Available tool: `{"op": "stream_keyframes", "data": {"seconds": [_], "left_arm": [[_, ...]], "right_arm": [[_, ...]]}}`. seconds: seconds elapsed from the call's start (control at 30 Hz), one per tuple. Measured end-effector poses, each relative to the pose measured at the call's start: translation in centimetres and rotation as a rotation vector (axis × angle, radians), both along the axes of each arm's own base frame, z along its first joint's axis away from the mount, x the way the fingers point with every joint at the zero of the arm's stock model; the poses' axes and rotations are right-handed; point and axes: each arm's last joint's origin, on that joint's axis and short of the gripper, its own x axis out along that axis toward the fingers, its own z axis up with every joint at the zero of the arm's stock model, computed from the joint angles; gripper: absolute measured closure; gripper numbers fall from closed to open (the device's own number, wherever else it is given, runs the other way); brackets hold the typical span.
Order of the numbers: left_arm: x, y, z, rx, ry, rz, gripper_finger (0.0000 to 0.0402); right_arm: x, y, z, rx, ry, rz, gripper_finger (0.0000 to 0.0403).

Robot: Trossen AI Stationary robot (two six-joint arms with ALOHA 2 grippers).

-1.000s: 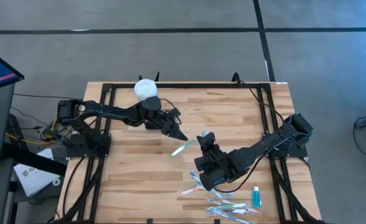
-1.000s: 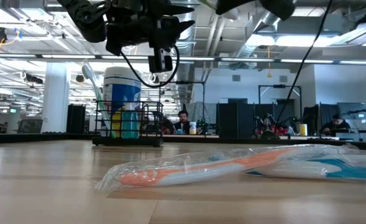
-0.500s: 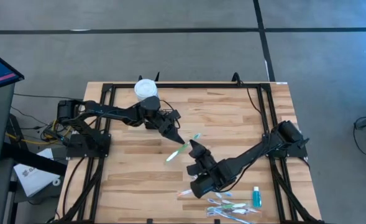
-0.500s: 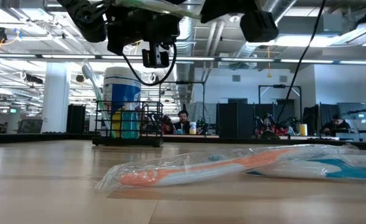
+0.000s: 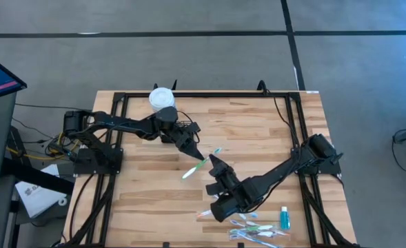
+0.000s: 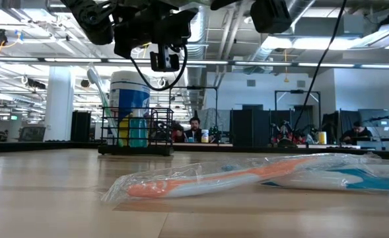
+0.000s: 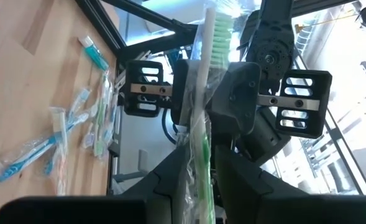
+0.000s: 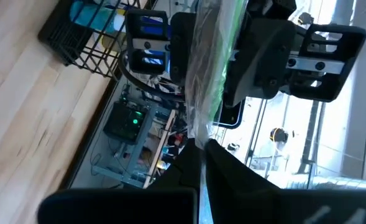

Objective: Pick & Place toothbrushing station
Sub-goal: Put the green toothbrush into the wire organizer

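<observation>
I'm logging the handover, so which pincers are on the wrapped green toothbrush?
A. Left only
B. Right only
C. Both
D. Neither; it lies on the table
B: the wrapped green toothbrush hangs above the table between the left pincer and the right pincer, and only the right wrist view shows its own fingers closed on it.
</observation>
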Motion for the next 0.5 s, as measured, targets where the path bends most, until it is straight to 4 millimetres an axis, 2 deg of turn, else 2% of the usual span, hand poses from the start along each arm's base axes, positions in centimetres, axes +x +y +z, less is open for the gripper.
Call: {"op": "stream_keyframes", "data": {"seconds": [0.17,0.5], "left_arm": [[0.0,-0.1,0.0,0.000,0.000,0.000,0.0321],[0.0,-0.1,0.0,0.004,-0.003,0.000,0.0321]], "right_arm": [[0.8,-0.2,-0.4,-0.016,0.018,-0.007,0.0403],[1.8,-0.6,0.0,-0.010,0.015,-0.004,0.0403]]}}
